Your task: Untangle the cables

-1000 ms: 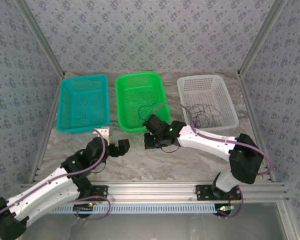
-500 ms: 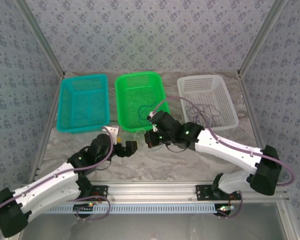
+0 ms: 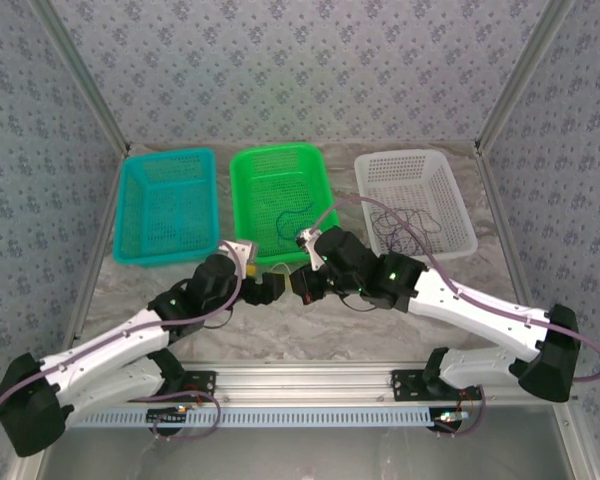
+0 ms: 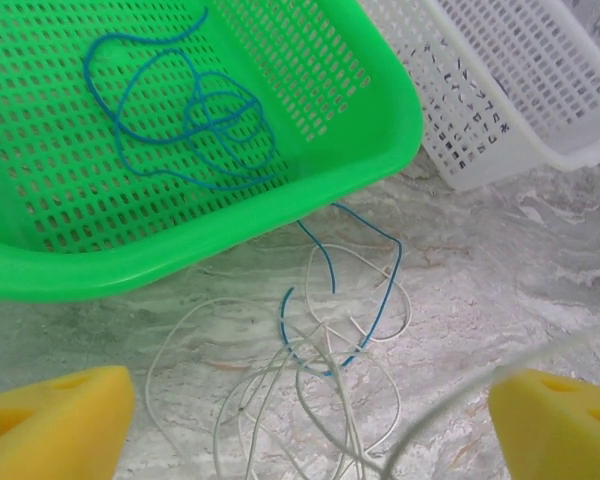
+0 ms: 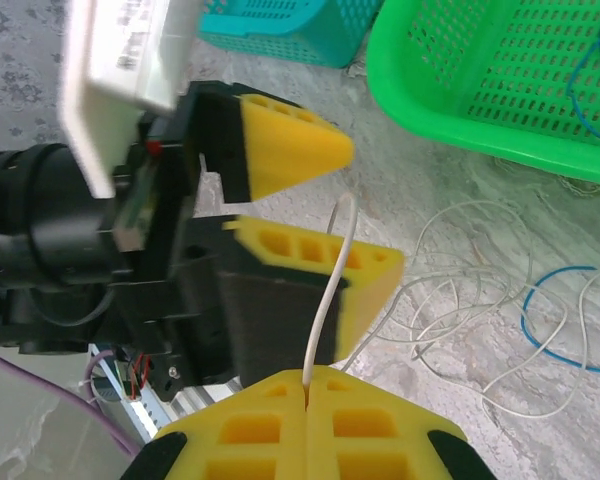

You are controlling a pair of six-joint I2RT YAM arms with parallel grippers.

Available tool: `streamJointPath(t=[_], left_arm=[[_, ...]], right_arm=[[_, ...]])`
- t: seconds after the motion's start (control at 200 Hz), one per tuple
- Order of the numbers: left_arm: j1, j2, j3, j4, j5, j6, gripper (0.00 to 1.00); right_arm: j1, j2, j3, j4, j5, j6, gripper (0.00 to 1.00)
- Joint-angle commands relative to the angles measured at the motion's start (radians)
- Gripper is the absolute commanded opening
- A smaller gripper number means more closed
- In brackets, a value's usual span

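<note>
Top: dark cable (image 3: 405, 222) coiled in white basket (image 3: 464, 232).
Left wrist: left pincer (image 4: 310, 440) wide above tabletop (image 4: 540, 260). Blue cable (image 4: 195, 115) loops in green basket (image 4: 395, 115) and beside white cable (image 4: 280, 400).
Right wrist: right pincer (image 5: 308, 395) clamps white cable, strand upright. Label (image 5: 130, 50) illegible.

The white cable (image 5: 330, 290) is pinched between the closed pads of the right tool (image 5: 308, 392), and a bend of it is raised between the parted fingers of the left tool (image 5: 352, 205). White loops and a blue cable (image 5: 548, 322) are spread on the tabletop (image 5: 430, 195) beside the green basket (image 5: 450, 110).
</note>
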Motion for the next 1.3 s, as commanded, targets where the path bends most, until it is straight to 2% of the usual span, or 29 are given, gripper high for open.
streamJointPath(t=[0.0,0.105,0.225,0.29,0.39,0.515,0.585,0.665,0.69,0.76,0.824,1.134,1.294], left_arm=[[0.005,0.056,0.083,0.003,0.033,0.021,0.84],[0.005,0.103,0.123,-0.030,0.039,0.020,0.68],[0.006,0.096,0.124,-0.028,0.001,-0.006,0.34],[0.005,0.075,0.115,-0.017,-0.013,-0.013,0.20],[0.006,0.038,0.113,-0.005,-0.019,-0.010,0.10],[0.005,0.000,0.128,-0.007,-0.017,-0.006,0.07],[0.003,-0.015,0.138,-0.013,-0.011,-0.011,0.07],[0.004,-0.024,0.146,-0.024,-0.003,-0.022,0.07],[0.002,-0.026,0.149,-0.026,0.000,-0.024,0.07],[0.001,-0.029,0.154,-0.027,0.005,-0.035,0.07],[-0.004,-0.029,0.159,-0.027,0.006,-0.048,0.07],[-0.032,-0.030,0.212,-0.054,-0.008,-0.066,0.07],[-0.044,-0.050,0.224,-0.061,-0.009,-0.075,0.07]], right_arm=[[0.009,-0.057,-0.011,0.026,0.013,-0.029,0.00],[0.010,-0.100,-0.031,0.022,0.046,-0.029,0.00],[0.008,-0.141,-0.067,-0.015,0.113,-0.009,0.00],[0.006,-0.157,-0.092,-0.053,0.169,0.029,0.04],[0.001,-0.152,-0.107,-0.115,0.238,0.082,0.06],[0.001,-0.145,-0.127,-0.138,0.322,0.133,0.12],[0.002,-0.141,-0.133,-0.136,0.370,0.155,0.28],[0.004,-0.138,-0.138,-0.109,0.387,0.151,0.34],[0.008,-0.137,-0.139,-0.099,0.396,0.149,0.39],[0.018,-0.127,-0.142,-0.063,0.411,0.142,0.62],[0.031,-0.114,-0.146,-0.021,0.406,0.133,0.70],[0.071,0.024,-0.105,0.088,0.453,0.166,0.79],[0.072,0.091,-0.080,0.076,0.560,0.222,0.81]])
